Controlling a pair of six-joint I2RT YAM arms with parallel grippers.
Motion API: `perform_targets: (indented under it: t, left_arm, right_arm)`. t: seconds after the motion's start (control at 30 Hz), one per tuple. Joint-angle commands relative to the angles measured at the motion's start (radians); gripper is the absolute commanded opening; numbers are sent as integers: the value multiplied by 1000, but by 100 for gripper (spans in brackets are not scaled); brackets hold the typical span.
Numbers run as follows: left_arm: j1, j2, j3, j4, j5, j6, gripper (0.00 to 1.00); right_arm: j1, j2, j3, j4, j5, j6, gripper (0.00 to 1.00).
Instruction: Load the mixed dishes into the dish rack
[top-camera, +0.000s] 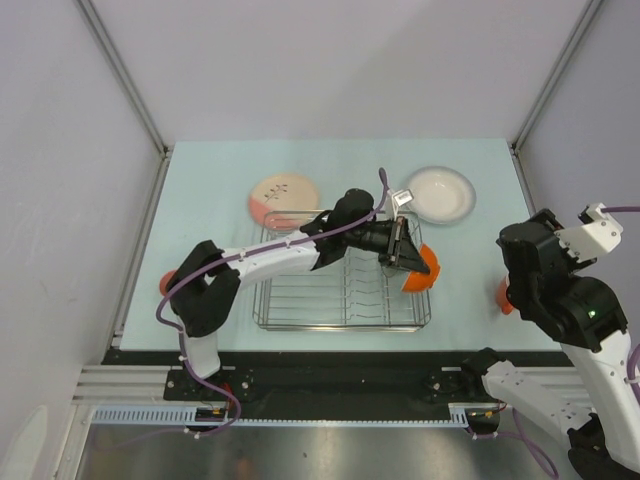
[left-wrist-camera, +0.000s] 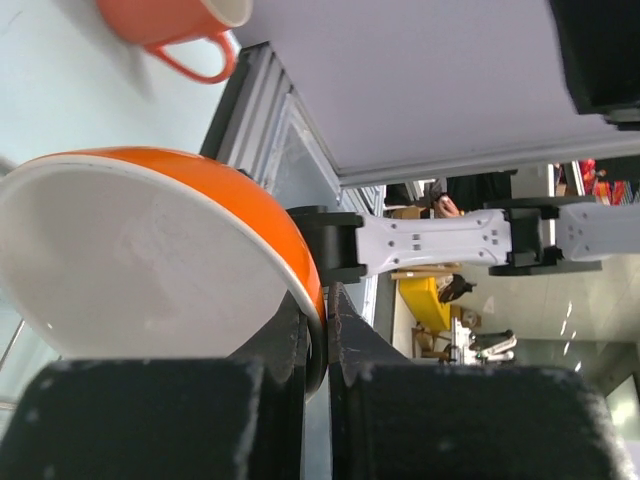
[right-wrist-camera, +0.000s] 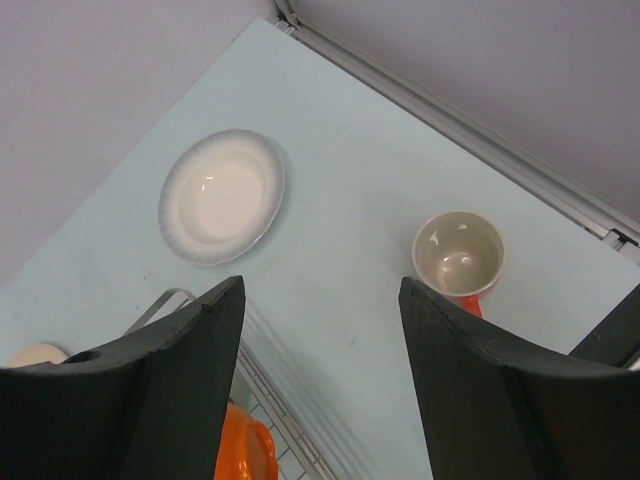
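My left gripper (top-camera: 407, 254) (left-wrist-camera: 325, 300) is shut on the rim of the orange-outside white bowl (top-camera: 422, 272) (left-wrist-camera: 150, 250). It holds the bowl tilted over the right end of the dish rack (top-camera: 340, 300) (right-wrist-camera: 285, 415). The cream plate (top-camera: 285, 195) with its pink segment lies just behind the rack's left part. The white grey-rimmed shallow bowl (top-camera: 438, 193) (right-wrist-camera: 222, 195) sits behind the rack's right end. An orange mug (right-wrist-camera: 460, 255) (left-wrist-camera: 170, 20) stands upright on the table to the right of the rack. My right gripper (right-wrist-camera: 320, 290) hangs open above the table, between the shallow bowl and the mug, with nothing in it.
My right arm (top-camera: 560, 290) stands over the right table edge and hides most of the mug from above. An orange object (top-camera: 165, 284) shows at the left edge beside my left arm's base. Grey walls and metal frame rails enclose the table.
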Motion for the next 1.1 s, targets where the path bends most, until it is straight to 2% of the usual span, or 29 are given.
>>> perform_targets:
  t: [0.0, 0.53, 0.67, 0.8, 0.9, 0.93, 1.0, 1.03, 1.07]
  left_arm:
    - [9, -28, -49, 88, -22, -49, 0]
    - [31, -82, -169, 71, -67, -72, 2]
    - [44, -81, -236, 148, -67, -151, 8]
    - [49, -76, -237, 165, -61, -153, 15]
    - [49, -70, -227, 160, -56, -150, 35]
    - [49, -67, -226, 162, -56, -149, 46]
    - [49, -65, -221, 171, -50, -149, 63]
    - [49, -68, -220, 177, -47, -147, 99]
    - [49, -68, -214, 176, -44, -141, 100]
  right_arm:
    - [-2, -12, 9, -24, 1, 29, 68]
    - [-2, -16, 9, -21, -37, 44, 67]
    - [-3, -15, 9, -12, -45, 41, 67]
    - [-2, -15, 9, -14, -51, 44, 67]
    - [-2, -12, 9, -11, -57, 47, 68]
    - [-2, -9, 9, -11, -60, 49, 68]
    - [-2, -7, 9, -9, -61, 49, 68]
    - [-2, -7, 9, -11, -61, 49, 69]
    - [-2, -7, 9, -11, -61, 50, 69]
